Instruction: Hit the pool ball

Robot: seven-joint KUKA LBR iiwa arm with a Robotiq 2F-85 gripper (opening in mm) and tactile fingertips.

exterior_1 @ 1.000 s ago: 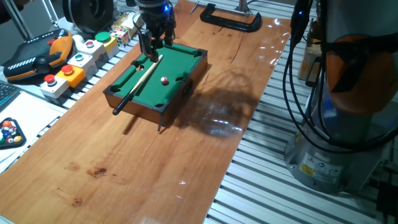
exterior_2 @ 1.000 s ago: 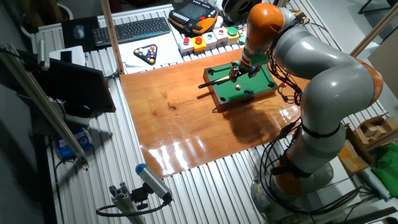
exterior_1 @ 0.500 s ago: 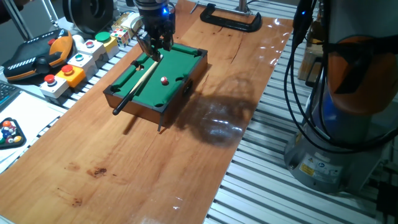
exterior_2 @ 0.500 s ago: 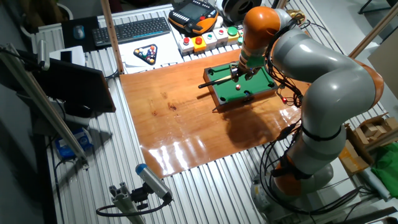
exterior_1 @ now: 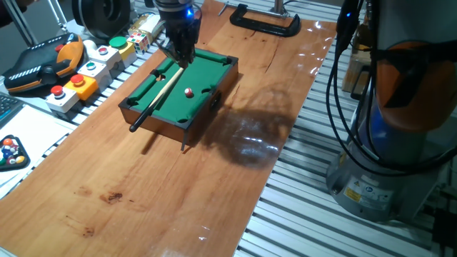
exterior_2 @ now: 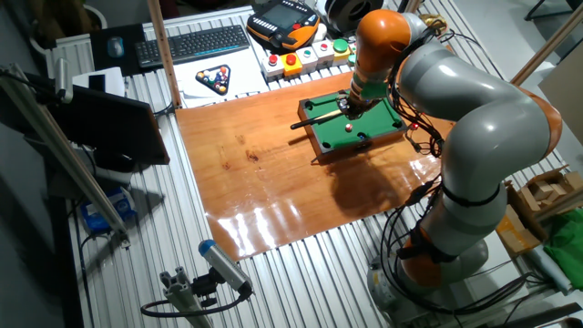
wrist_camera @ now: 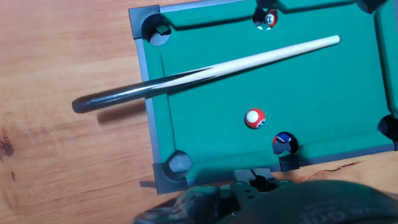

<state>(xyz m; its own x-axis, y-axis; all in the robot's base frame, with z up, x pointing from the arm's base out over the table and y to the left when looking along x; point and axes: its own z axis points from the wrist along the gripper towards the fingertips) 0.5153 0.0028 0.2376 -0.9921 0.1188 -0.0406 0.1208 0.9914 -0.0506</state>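
Note:
The pool ball (exterior_1: 188, 92) (exterior_2: 349, 127) (wrist_camera: 255, 118) is tiny, glossy and dark red with a pale spot. It rests on the felt of the miniature green pool table (exterior_1: 153, 91) (exterior_2: 380, 117) (wrist_camera: 323, 93). My gripper (exterior_1: 181, 61) (exterior_2: 349, 103) hangs over the table's far end, above the pale tip of the cue stick (exterior_1: 158, 93) (wrist_camera: 205, 73). Its fingers are drawn together, shut on nothing. The cue lies flat along the felt, its dark butt sticking out past the rail. Only a blurred dark part of the hand shows at the bottom of the hand view.
Two other balls sit in pockets (wrist_camera: 266, 18) (wrist_camera: 283, 141). A button box (exterior_1: 86, 71), a teach pendant (exterior_1: 43, 64) and a black clamp (exterior_1: 264, 23) lie beyond the table. Racked balls (exterior_1: 10, 152) (exterior_2: 216, 80) lie off the wooden board (exterior_1: 164, 185).
The gripper's fingers stood apart a second ago and have since closed together, shifting slightly over the cue's tip. The ball and the cue have not moved.

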